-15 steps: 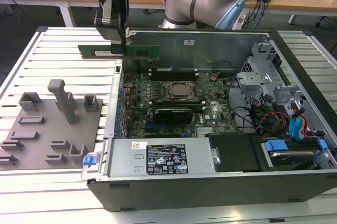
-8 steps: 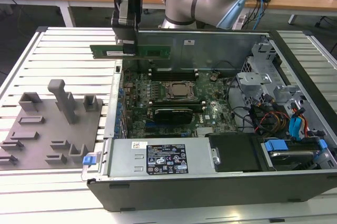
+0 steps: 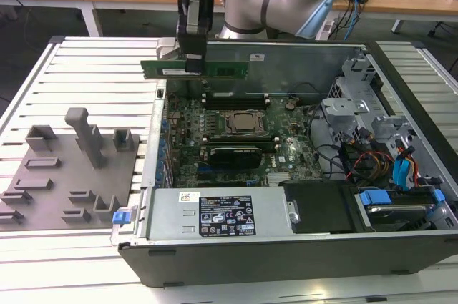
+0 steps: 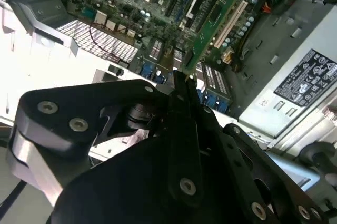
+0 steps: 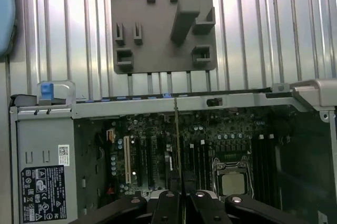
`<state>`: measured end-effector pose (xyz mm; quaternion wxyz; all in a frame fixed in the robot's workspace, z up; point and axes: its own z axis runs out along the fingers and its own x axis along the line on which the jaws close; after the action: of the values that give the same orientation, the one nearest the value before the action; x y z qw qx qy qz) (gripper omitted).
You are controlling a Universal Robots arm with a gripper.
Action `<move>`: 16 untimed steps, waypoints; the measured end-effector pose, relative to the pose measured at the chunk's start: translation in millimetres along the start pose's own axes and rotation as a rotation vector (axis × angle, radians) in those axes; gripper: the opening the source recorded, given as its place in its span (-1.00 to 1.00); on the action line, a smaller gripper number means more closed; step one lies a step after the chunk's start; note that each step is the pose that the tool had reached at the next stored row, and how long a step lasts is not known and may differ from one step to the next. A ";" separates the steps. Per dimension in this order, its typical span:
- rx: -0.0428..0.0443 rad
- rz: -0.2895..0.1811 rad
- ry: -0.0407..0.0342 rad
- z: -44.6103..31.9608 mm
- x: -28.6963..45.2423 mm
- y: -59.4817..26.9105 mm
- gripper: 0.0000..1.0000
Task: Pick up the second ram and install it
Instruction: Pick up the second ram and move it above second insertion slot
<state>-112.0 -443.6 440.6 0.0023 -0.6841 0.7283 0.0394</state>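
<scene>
The second ram (image 3: 225,69) is a long green stick, held level above the far left corner of the open computer case (image 3: 401,89). My gripper (image 3: 193,63) is shut on it near its middle. In the first wrist view the ram (image 5: 176,139) shows edge-on as a thin line running out from the gripper (image 5: 179,195) over the motherboard (image 5: 158,150). In the second wrist view the green ram (image 4: 210,26) sticks out past the gripper (image 4: 181,79). The black memory sockets (image 3: 236,100) lie below, beside the processor socket (image 3: 245,124).
A grey fixture plate with upright blocks (image 3: 71,168) lies on the slatted table at the exterior view's left of the case. The power supply (image 3: 215,214) fills the case's near side. Drive bays and cables (image 3: 379,154) crowd its right. The case's far wall (image 3: 300,57) stands behind the ram.
</scene>
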 end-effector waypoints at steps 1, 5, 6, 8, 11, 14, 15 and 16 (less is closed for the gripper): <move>-0.0026 0.000 -0.0352 0.2 -0.2 -3.4 -0.73; -0.0056 -0.001 -0.0559 1.1 -1.2 -9.8 -0.73; -0.0062 0.000 -0.0558 1.4 -2.0 -12.6 -0.73; -0.0073 0.000 -0.0559 1.9 -3.0 -15.8 -0.73; -0.0108 0.000 -0.0556 3.8 -4.9 -22.8 -0.73; -0.0136 0.000 -0.0558 6.0 -5.6 -26.9 -0.73; -0.0147 0.000 -0.0568 7.0 -5.9 -28.7 -0.73; -0.0161 0.000 -0.0586 7.8 -6.4 -31.1 -0.73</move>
<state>-81.0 -438.7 431.5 0.0182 -0.6826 0.7277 0.0653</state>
